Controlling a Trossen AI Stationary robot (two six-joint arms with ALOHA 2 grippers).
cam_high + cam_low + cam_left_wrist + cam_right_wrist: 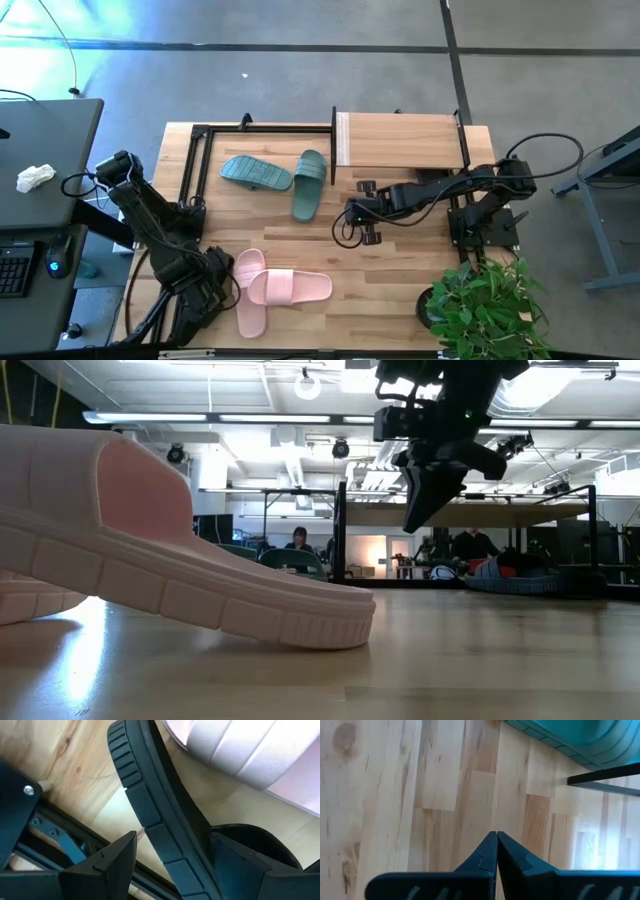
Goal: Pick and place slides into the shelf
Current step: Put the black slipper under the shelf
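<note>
**Pink slide fills the foreground, pink slide between the left fingers**

Pink slide [150, 550] lies closest to the low camera, its ribbed sole resting on the light wooden table [480, 660] with the heel pointing right. From above, it is one of two pink slides [275, 288] lying overlapped at the table's near edge, left of centre.

Just beside them, the left gripper [205, 275] sits at the near-left corner. Its wrist view shows both fingers [112, 857] spread around the edge of a pink slide [150, 815], one finger on each side of the sole, with the other pink slide lying just past it.

Mid-table, the right gripper [352, 212] hangs above bare wood, reaching in from the right. Its fingers [490, 852] are pressed together with nothing between them; in the low view the tips point down, clear of the surface.

Farther back, two teal slides [283, 178] lie inside a bare black frame [200, 135] on the left half, one flat, the other angled beside it. The shelf [400, 140], with its light top board and thin black legs, stands at the far edge to the right of the frame. What lies under its board cannot be told from above.

A potted plant [485, 300] stands at the near-right corner. A grey desk [50, 170] sits to the left, on a grey floor. Beyond the table, the low view shows a room with ceiling lights, desks and seated people [300, 540].
</note>
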